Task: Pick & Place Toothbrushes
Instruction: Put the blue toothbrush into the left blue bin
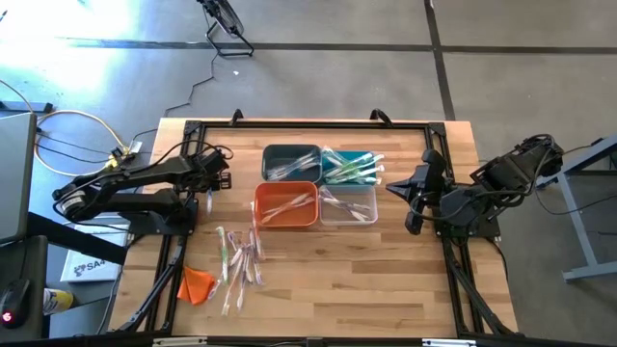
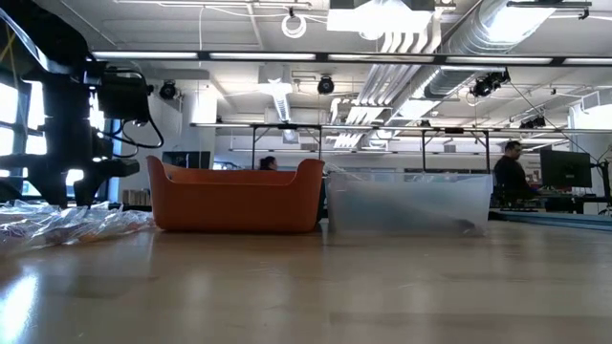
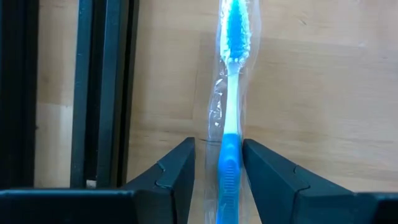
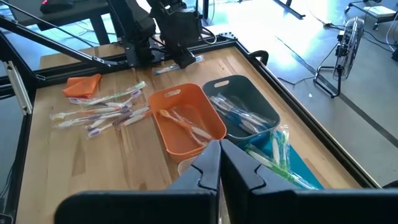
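The left pincer point(image 3: 219, 171) is open around a blue-handled toothbrush point(image 3: 231, 93) in a clear wrapper, its two dark fingers point(image 3: 180, 171) standing apart on either side of the handle while the bristled end is pointing away over the bare wood. In the high view this pincer point(image 1: 207, 198) is hovering near the left edge of the worktop point(image 1: 386, 280), just left of the orange bin point(image 1: 286, 204). A loose scatter of wrapped toothbrushes point(image 1: 238, 255) is lying on the wood below that bin (a small orange cloth lump point(image 1: 196, 283) is sitting to their left). More toothbrushes are resting inside the orange bin, the dark grey bin point(image 1: 291, 161), the teal bin point(image 1: 352, 166) and the clear bin point(image 1: 349, 204). The right pincer point(image 1: 415, 198) is waiting clenched and empty at the right side, near the clear bin.
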Tool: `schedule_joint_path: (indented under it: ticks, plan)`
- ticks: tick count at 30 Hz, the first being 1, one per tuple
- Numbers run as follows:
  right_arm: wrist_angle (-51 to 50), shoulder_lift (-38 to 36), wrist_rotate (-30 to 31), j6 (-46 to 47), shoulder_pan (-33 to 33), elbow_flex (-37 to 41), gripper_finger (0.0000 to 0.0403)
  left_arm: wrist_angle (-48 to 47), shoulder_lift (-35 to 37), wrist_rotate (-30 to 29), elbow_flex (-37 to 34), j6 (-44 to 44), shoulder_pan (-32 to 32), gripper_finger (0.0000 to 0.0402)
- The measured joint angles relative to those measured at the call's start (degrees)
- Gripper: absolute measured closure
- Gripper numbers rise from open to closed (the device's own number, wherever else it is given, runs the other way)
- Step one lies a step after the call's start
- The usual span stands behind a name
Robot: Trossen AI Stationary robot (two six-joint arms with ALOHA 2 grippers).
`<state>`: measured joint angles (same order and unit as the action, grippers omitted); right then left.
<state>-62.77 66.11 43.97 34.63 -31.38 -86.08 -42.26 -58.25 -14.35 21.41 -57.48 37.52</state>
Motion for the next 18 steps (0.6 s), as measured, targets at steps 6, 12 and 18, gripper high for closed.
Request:
schedule_joint_path:
  ticks: [6,12,18]
  plan:
    - [0.0,0.0,0.0,0.1,0.0,0.0,0.0401,0.1,0.0,0.0,0.0,0.1,0.0,0.0265]
    - [0.1,0.0,0.2,0.1,0.0,0.0,0.0401,0.2,-0.1,0.2,-0.1,0.1,0.0,0.0265]
    - [0.1,0.0,1.0,0.1,0.0,0.0,0.0401,0.6,-0.1,0.4,-0.1,0.0,0.0,0.0292]
